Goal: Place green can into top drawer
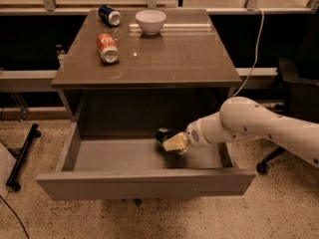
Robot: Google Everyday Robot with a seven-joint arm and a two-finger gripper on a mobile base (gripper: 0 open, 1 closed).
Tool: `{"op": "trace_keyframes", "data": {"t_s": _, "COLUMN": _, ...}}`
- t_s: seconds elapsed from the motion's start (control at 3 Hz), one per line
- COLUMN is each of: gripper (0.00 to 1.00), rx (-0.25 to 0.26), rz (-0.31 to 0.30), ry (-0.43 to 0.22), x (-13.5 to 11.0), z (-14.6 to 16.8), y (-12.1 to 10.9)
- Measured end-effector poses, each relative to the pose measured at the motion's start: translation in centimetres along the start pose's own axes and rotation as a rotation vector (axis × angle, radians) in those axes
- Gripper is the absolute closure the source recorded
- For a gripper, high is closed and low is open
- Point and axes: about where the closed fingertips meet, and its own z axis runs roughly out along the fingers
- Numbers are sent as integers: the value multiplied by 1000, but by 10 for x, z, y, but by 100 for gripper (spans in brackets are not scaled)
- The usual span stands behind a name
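Top drawer (144,183) stood pulled open. Hand (169,142) was inside it, right of centre, letting go of the green can (161,135). Farther back on the surface (189,54): red can (107,47), dark blue can (109,15), white bowl (150,21).

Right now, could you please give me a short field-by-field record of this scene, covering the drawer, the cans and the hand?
top drawer: pulled out, open
green can: inside the top drawer, right of centre, at the tip of the hand
hand: inside the top drawer, reaching in from the right
red can: lying on its side on the cabinet top, left part
dark blue can: lying at the back left of the cabinet top
white bowl: upright at the back, right of the dark blue can
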Motion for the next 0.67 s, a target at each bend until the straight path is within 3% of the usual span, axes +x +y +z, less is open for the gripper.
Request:
{"op": "trace_keyframes", "data": {"t_s": 0.33, "gripper": 0, "rx": -2, "rz": -1, "ry": 2, "x": 0, "z": 1, "y": 1}}
{"op": "trace_keyframes", "data": {"t_s": 0.67, "gripper": 0, "rx": -2, "rz": -1, "ry": 2, "x": 0, "z": 1, "y": 1}}
